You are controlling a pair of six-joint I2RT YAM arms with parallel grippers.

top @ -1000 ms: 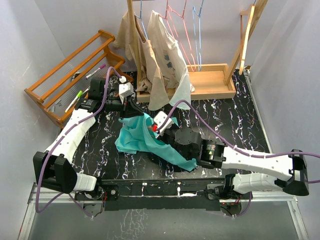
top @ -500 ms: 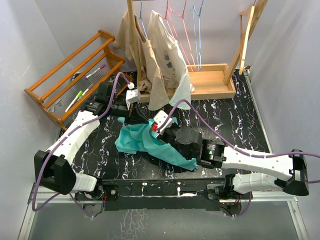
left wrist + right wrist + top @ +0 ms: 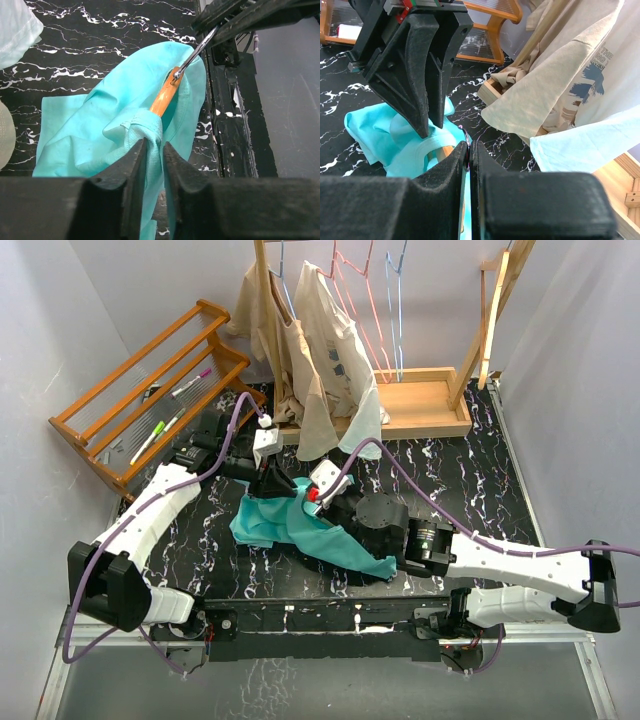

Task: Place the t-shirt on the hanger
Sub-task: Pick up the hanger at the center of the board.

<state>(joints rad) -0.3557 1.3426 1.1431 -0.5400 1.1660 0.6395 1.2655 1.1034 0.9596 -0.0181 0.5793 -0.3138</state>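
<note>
The teal short-sleeved cloth t-shirt [image 3: 268, 522] hangs crumpled over the black, white-veined marble bench [image 3: 480, 480], just ahead of the arm bases and between the two wrists. The light-brown wooden hanger [image 3: 164, 98] is partly covered by it. A short piece of the wooden neck and the metal hook [image 3: 196, 50] stick out at the round collar. The right gripper [image 3: 469, 147] has its jaws pressed together on the hook's thin wire. The left gripper [image 3: 154, 146] faces it with jaws narrowly parted and a ridge of collar cloth in the gap; whether they squeeze it cannot be told. Beyond, two beige printed shirts [image 3: 330, 350] hang over a wooden base frame [image 3: 430, 405]. A slatted wooden rack [image 3: 140, 390] stands at far left.
</note>
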